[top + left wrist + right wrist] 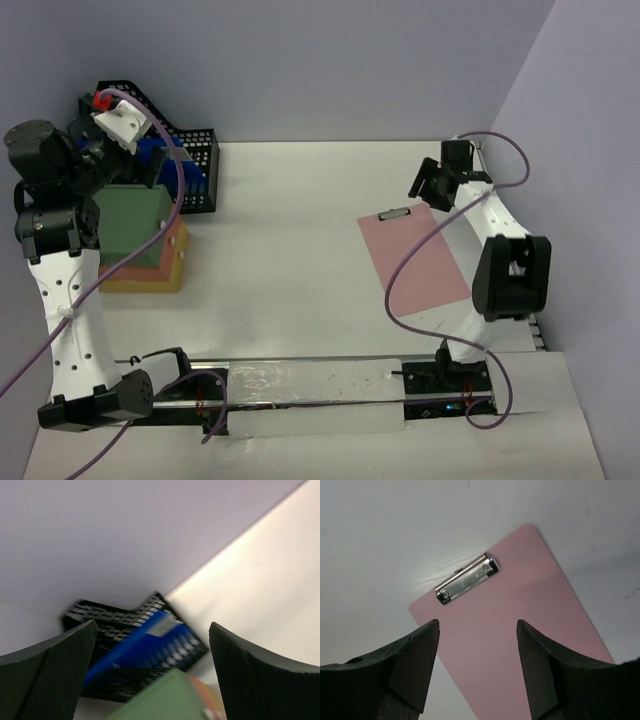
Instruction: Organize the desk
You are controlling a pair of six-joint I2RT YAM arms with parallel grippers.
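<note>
The desk is a wide white tabletop. A pink clipboard with a metal clip lies flat on its right half. My right gripper hovers open just over the clipboard's clip end, fingers apart and holding nothing; from above, the right gripper hangs by the board's far edge. My left gripper is raised at the far left and wide open with nothing in it. It faces a black mesh basket with a blue item inside.
A small set of drawers, green over pink-orange and yellow, stands at the left next to the black basket. Lavender walls close in the back, left and right. The arm bases and cables line the near edge.
</note>
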